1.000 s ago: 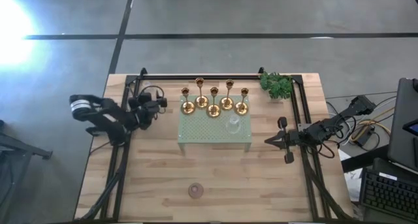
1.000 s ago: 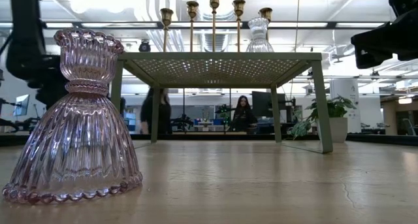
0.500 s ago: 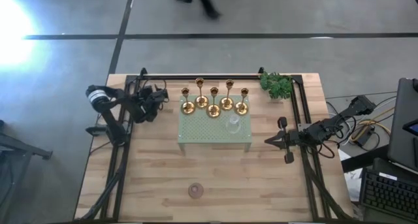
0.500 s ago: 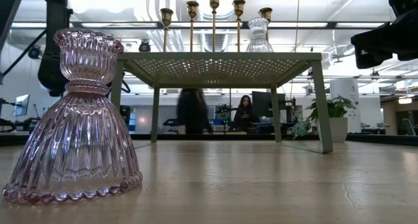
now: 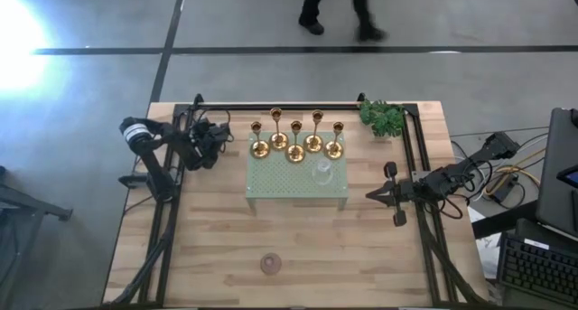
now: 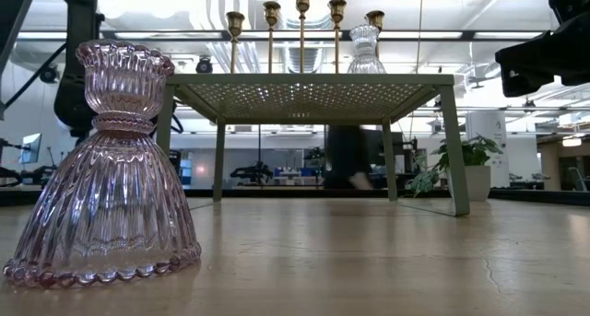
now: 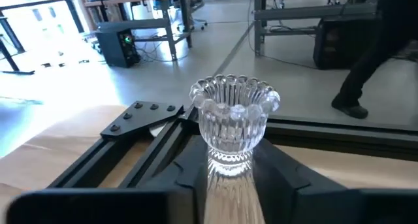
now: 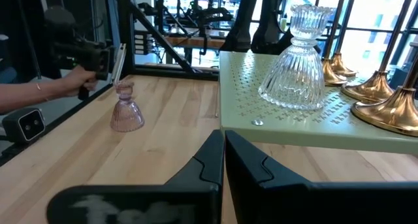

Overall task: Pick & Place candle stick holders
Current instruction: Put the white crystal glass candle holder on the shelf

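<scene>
Five gold-brass candle stick holders (image 5: 296, 140) stand in a row on the far part of the pale green perforated tray (image 5: 280, 191). A clear glass holder (image 5: 321, 172) stands on the tray near them. A pinkish glass holder (image 5: 270, 263) stands on its wide base near the table's near edge, and looms large in the low view (image 6: 106, 169). My left gripper (image 5: 215, 136) is at the far left, closing on another clear glass holder (image 7: 232, 123). My right gripper (image 5: 375, 194) waits shut, right of the tray. My left gripper has the clear glass holder between its two fingers at the narrow waist (image 7: 230, 166), below the fluted cup. The fingers (image 7: 186, 178) come level from the table's left side. The holder stands upright. The gripper hides its base, so whether it rests on the table does not show.
A green leafy potted plant stands at the far right corner. Black frame rails (image 5: 298, 107) run along the far edge and down both sides. A person (image 5: 339, 7) walks past beyond the far edge. A hand with a dark device (image 8: 81, 70) shows in the right wrist view.
My left arm has swung toward the table's far edge, carrying its gripper a little farther from me, then kept still. A person has walked across the room behind the table.
</scene>
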`<state>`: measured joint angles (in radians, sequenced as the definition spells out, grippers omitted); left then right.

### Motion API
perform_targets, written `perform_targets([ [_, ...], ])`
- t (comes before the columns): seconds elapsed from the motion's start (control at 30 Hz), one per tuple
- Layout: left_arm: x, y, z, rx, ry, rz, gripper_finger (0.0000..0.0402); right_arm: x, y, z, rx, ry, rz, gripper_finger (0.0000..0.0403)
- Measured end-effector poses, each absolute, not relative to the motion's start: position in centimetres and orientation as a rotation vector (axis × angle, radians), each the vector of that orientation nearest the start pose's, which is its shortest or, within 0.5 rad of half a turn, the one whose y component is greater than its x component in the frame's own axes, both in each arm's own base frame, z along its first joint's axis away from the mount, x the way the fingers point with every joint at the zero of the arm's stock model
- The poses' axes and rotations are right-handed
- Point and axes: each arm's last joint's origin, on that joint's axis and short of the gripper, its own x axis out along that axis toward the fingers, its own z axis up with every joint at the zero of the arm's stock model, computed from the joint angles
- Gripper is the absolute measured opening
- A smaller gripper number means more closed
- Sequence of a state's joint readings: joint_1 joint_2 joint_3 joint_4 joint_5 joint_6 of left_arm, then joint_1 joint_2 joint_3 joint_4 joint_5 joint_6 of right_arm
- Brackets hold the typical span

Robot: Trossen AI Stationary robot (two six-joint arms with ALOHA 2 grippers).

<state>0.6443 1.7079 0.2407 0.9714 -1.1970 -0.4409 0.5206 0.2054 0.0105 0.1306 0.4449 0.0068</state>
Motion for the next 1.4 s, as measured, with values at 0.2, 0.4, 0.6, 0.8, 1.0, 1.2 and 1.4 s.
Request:
perform_targets([
  [0.2,15.5,14.8,9.5,-0.160,0.169,1.780,0.0089,9.9,4.3,16.3,-0.023,0.058,0.076,0.0009],
  [0.4,15.9,14.8,10.4,-0.179,0.176,1.651,0.0088,9.9,4.3,16.3,-0.023,0.057,0.076,0.0009],
  [0.6,16.4,13.9,12.9,-0.154,0.105,1.567,0.0013,9.9,4.3,16.3,-0.023,0.057,0.076,0.0009],
  [0.8,16.0,11.9,15.6,-0.108,0.083,1.512,0.0002,9.9,4.3,16.3,-0.023,0.058,0.076,0.0009],
  [1.0,14.7,11.1,15.7,-0.157,0.161,1.530,0.0003,9.9,4.3,16.3,-0.023,0.058,0.076,0.0009],
  [1.2,14.5,11.0,16.8,-0.197,0.076,1.527,0.0004,9.9,4.3,16.3,-0.023,0.058,0.075,0.0009],
  [1.4,15.6,12.9,19.8,-0.182,0.083,1.440,0.0035,9.9,4.3,16.3,-0.023,0.058,0.076,0.0009],
])
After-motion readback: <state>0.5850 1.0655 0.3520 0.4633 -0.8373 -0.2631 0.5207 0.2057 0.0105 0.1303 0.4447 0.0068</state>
